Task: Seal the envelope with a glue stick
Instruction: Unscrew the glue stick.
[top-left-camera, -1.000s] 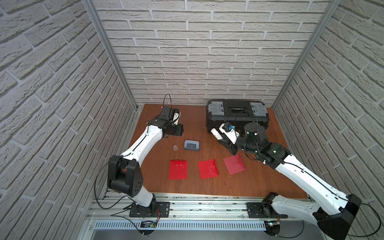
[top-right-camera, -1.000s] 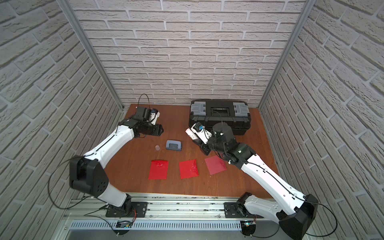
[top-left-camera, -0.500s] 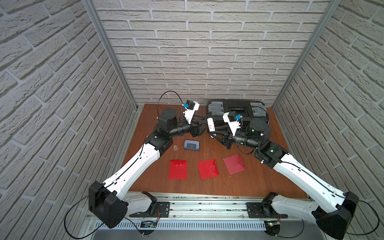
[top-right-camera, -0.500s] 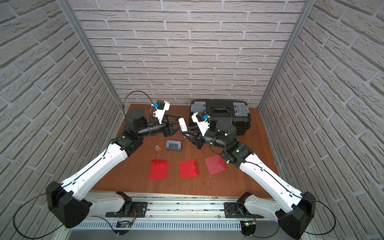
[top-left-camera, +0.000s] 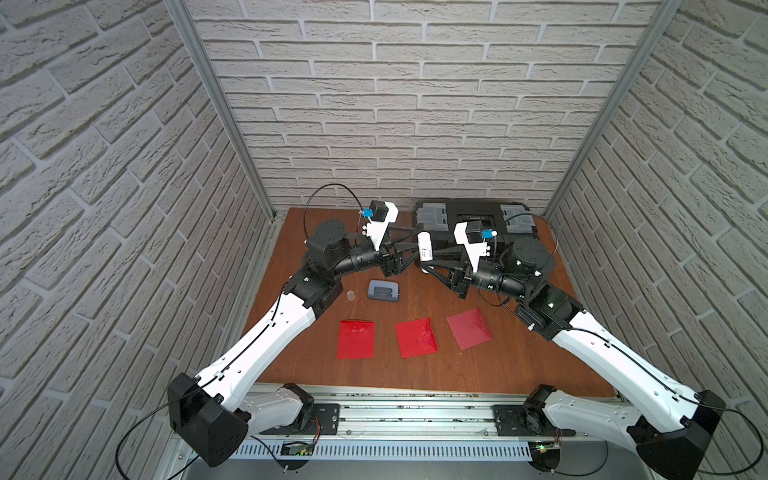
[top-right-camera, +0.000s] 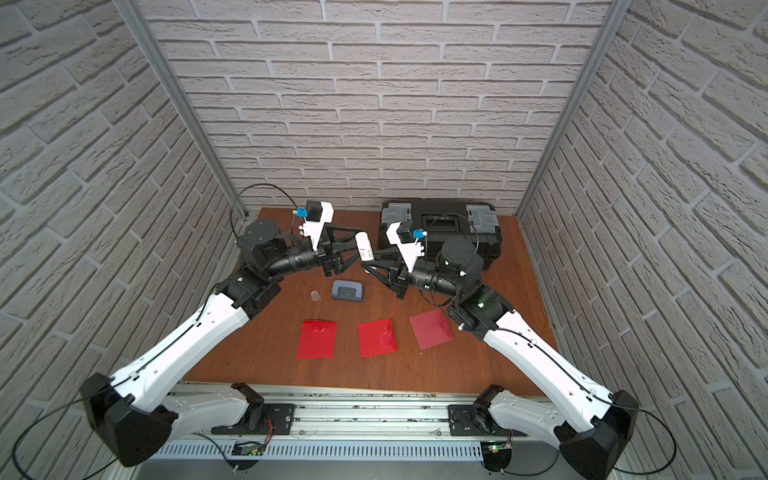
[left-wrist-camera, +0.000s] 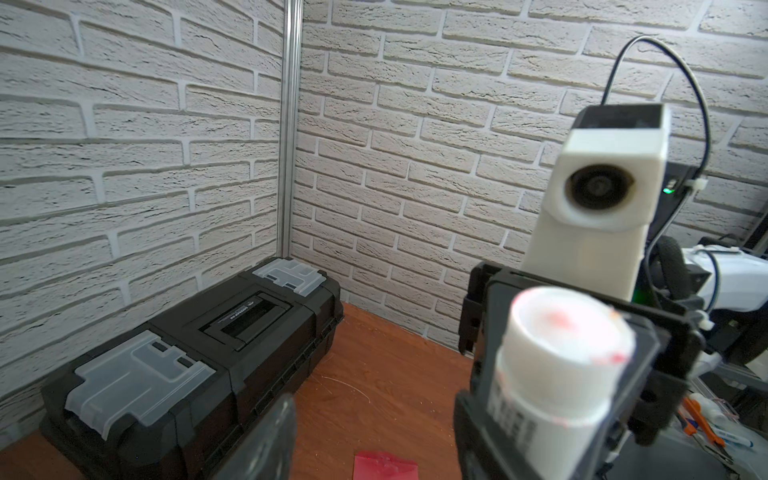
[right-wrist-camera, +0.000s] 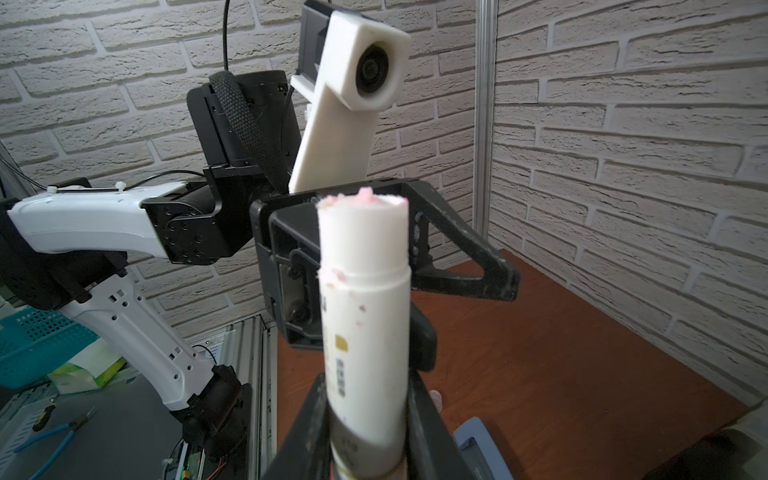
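1. glue stick (top-left-camera: 424, 248): white tube, uncapped, pink smears at its top end; upright, raised above the tabletop (top-left-camera: 519, 365).
2. right claw (top-left-camera: 428, 263): clamped on the glue stick's lower end.
3. left claw (top-left-camera: 411, 248): spread wide, nothing in it; fingertips level with the glue stick's upper part, just beside it; contact cannot be told.
4. envelopes (top-left-camera: 415, 337): three, red, flat on the tabletop, well apart from both claws.
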